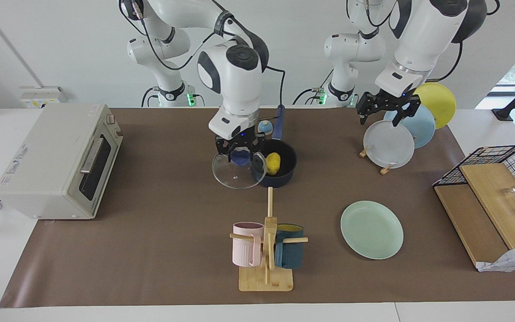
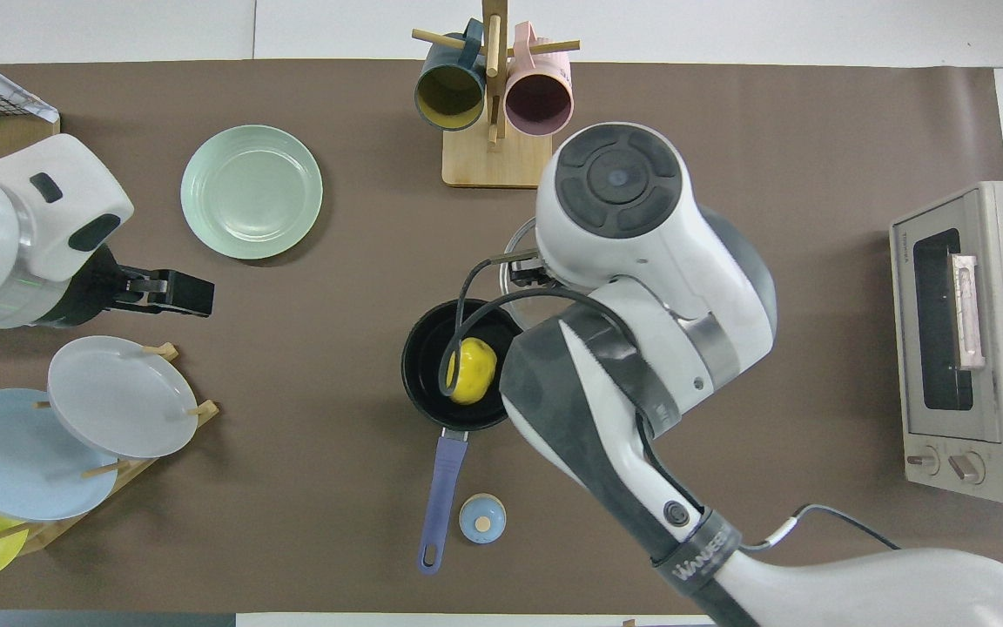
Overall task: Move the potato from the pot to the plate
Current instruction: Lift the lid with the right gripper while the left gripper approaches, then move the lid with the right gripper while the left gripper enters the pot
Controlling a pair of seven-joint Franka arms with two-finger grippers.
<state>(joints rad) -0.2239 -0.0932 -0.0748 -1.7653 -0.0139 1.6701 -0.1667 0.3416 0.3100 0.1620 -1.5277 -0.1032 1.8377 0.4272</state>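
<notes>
Potato (image 1: 273, 163): lay inside the pot (image 1: 284, 172), uncovered, toward the side at the pot's 9 o'clock in the facing view.

Pot: stood mid-counter, handle (image 2: 439, 498) pointing at the robots (6 o'clock in the overhead view).

Lid (image 1: 233, 175): clear glass, blue knob, held in the air tilted, over the counter beside the pot toward the right arm's end, overlapping the pot's rim in the facing view.

Right claw (image 1: 239, 150): clenched on the lid's knob.

Left claw (image 1: 387, 109): released, fingers spread, over the plate rack (image 1: 385, 169); arm moving toward mid-counter.

Plate (image 1: 371, 229): mint green, bare, at the pot's 4 o'clock in the facing view, well apart from it and farther from the robots.

Mug tree (image 1: 266, 250): pink and dark blue mugs hung on it, beside the plate.

Toaster oven (image 1: 56, 161): at the right arm's end of the counter.
</notes>
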